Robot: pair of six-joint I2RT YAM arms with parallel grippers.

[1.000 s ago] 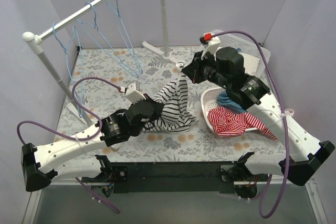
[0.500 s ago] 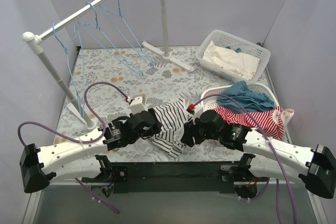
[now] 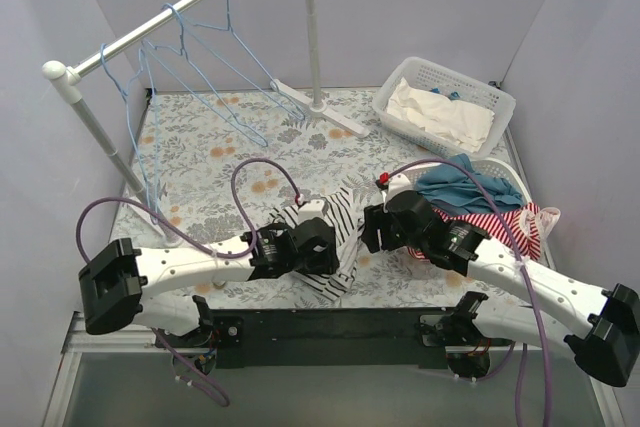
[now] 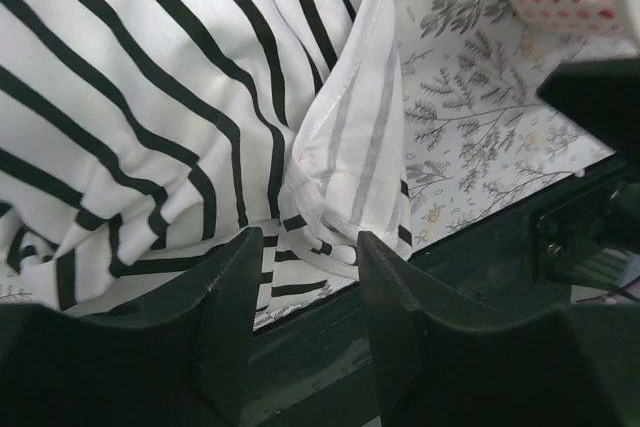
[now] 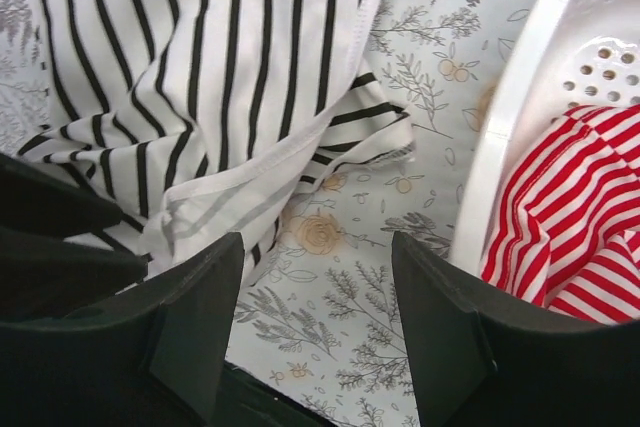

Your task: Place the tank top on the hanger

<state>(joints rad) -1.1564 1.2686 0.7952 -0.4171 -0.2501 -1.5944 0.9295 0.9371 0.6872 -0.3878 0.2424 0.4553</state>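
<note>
Both hands are partly open and grip nothing. The left hand has a loose fold of the crumpled, black-striped tank top just ahead of its tips, and its fingers hide the near hem. The right hand hangs over bare counter with the laundry basket crowding its right. The light-blue wire hangers hang far off to the left.

Tank top: white, black stripes, crumpled on table, near edge. Hanger: light-blue wire, hanging on rail.
</note>
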